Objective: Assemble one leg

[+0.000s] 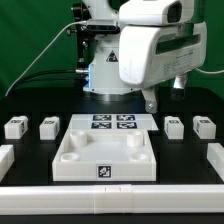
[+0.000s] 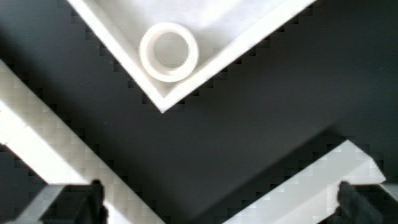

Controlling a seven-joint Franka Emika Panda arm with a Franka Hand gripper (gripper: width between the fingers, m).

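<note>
**A:** Exterior view first. Where are the legs?

**B:** Four lie flat in a row across the frame's middle. The far-left leg (image 1: 15, 127) and inner-left leg (image 1: 48, 127) are at the exterior view's left, and the inner-right leg (image 1: 174, 126) and far-right leg (image 1: 204, 127) are at its right. The tray (image 1: 135, 172) sits lower centre, with the marker board (image 1: 112, 123) just behind it.

**A:** And the gripper?

**B:** The gripper (image 1: 150, 100) hangs right of centre, above the row and apart from every leg. The inner-right leg looks nearest. I cannot read the jaws from here.

**A:** Wrist view, then?

**B:** The two dark fingers (image 2: 63, 205) stand wide apart, with the black table (image 2: 214, 150) and white rail pieces between them. A tray corner with its round socket (image 2: 169, 50) shows, but no leg does.

**A:** So how should it be done well?

**B:** I judge the step to be reaching for a leg. Move over one leg, centre it between the spread fingers and square them to its flat sides. Then descend straight and grip low enough that it cannot tilt, without knocking its neighbour.
</note>
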